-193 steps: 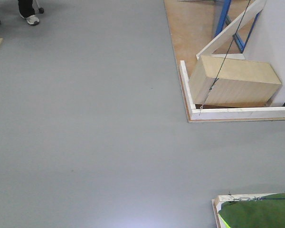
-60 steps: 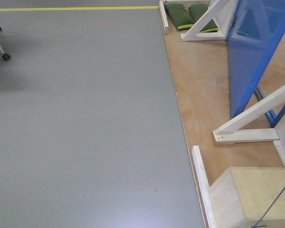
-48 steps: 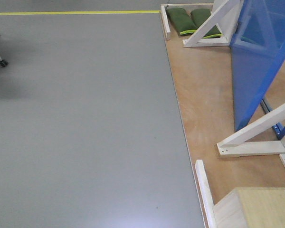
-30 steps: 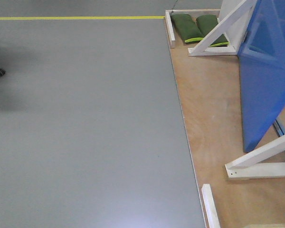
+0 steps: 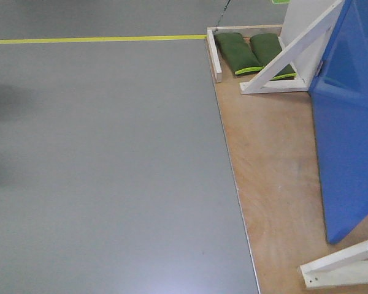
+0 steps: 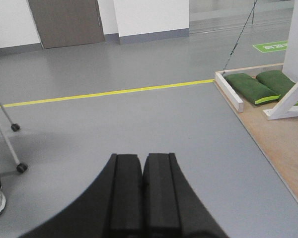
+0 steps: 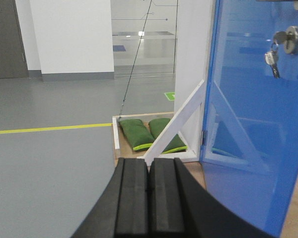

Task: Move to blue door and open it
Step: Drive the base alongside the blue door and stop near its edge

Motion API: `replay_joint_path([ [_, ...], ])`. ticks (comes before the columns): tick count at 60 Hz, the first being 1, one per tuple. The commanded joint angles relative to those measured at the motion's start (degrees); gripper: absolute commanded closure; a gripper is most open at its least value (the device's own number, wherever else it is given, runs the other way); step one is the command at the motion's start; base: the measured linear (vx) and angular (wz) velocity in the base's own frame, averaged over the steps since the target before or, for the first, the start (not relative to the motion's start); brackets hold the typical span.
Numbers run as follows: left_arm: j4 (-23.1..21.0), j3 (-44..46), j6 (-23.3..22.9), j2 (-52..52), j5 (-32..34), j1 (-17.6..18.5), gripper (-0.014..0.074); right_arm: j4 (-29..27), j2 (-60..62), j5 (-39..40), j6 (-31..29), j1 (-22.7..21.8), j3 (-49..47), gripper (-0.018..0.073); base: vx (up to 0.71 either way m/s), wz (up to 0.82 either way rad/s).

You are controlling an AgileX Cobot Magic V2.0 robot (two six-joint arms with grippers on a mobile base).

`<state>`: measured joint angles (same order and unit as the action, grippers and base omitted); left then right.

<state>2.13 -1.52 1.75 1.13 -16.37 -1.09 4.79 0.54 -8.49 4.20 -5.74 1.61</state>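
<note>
The front view has slid forward along the edge of the plywood platform [image 5: 270,177]. The pale wooden box that filled the lower right earlier has dropped out of the bottom of the frame. The 2 green bags [image 5: 248,52] and the yellow floor line [image 5: 98,40] have come down from the top edge.

The blue door [image 5: 349,135] now fills the right side of that view, from the top to near the bottom, standing on the platform behind a white slanted brace [image 5: 288,58]. In the right wrist view it takes up the right half, with a lock and hanging keys [image 7: 283,42] at the upper right.

The left gripper [image 6: 142,161] and right gripper [image 7: 149,163] both have their jaws pressed together on nothing, and are raised over the floor.

By my reading the base is closing on the door but the approach is unfinished. Neither arm is near the lock side yet, so opening has not begun.
</note>
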Motion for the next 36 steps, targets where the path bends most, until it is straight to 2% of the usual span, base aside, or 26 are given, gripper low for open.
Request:
replay_joint_path([
  [1,-0.4,-0.3,-0.1,0.4,4.8,0.2,0.0526,0.7,1.0,4.7,-0.3,0.0,1.2,0.0557,0.41,-0.07],
  [36,-0.4,-0.3,-0.1,0.4,4.8,0.2,0.0526,0.7,1.0,4.7,-0.3,0.0,1.2,0.0557,0.34,-0.01],
])
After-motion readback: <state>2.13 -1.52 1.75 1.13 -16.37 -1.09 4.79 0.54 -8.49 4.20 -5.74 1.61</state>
